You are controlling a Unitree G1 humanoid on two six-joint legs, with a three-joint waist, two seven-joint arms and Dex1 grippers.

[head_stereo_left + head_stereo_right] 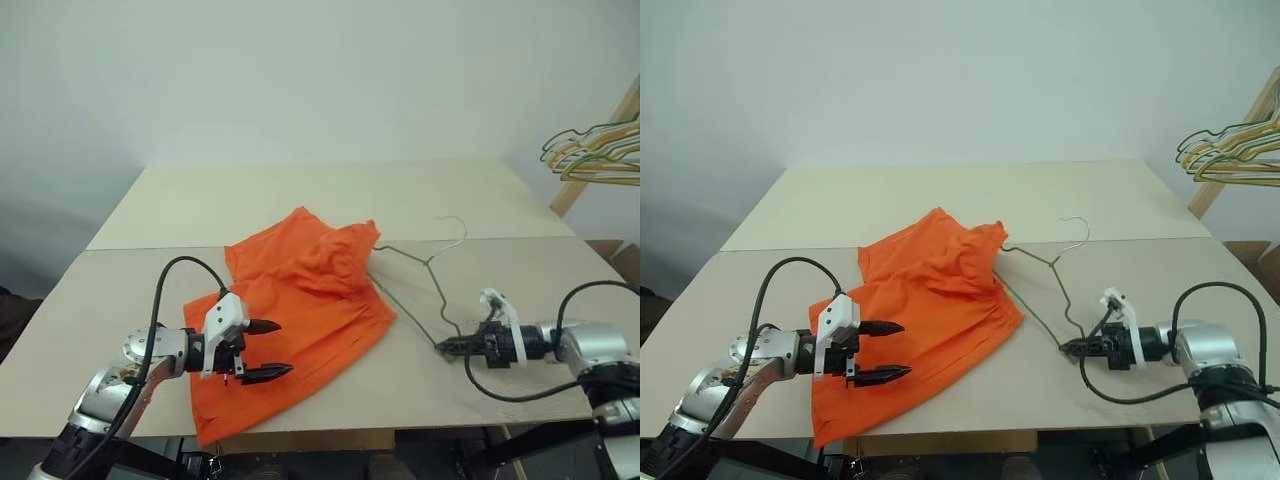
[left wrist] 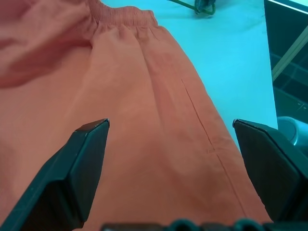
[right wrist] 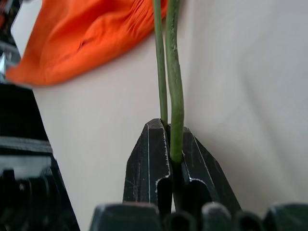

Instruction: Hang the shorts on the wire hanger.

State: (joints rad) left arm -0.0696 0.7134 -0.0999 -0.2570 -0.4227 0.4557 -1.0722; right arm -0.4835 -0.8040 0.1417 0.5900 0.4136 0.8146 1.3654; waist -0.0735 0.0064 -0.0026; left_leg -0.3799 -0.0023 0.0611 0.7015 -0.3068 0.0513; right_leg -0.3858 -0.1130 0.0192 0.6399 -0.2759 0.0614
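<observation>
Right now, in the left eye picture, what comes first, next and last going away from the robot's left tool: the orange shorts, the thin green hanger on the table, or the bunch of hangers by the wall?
1. The shorts: right under the open left tool.
2. The wire hanger: on the table, toward the robot's right, partly tucked into the shorts.
3. The bunch of hangers: far right, off the table.

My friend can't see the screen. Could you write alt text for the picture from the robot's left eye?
The robot's right gripper is shut on a corner of a thin dark olive-green wire hanger that lies on a pale wooden table. The hanger's far side runs under crumpled bright orange fabric shorts. Its left gripper hovers open over the shorts.
</observation>
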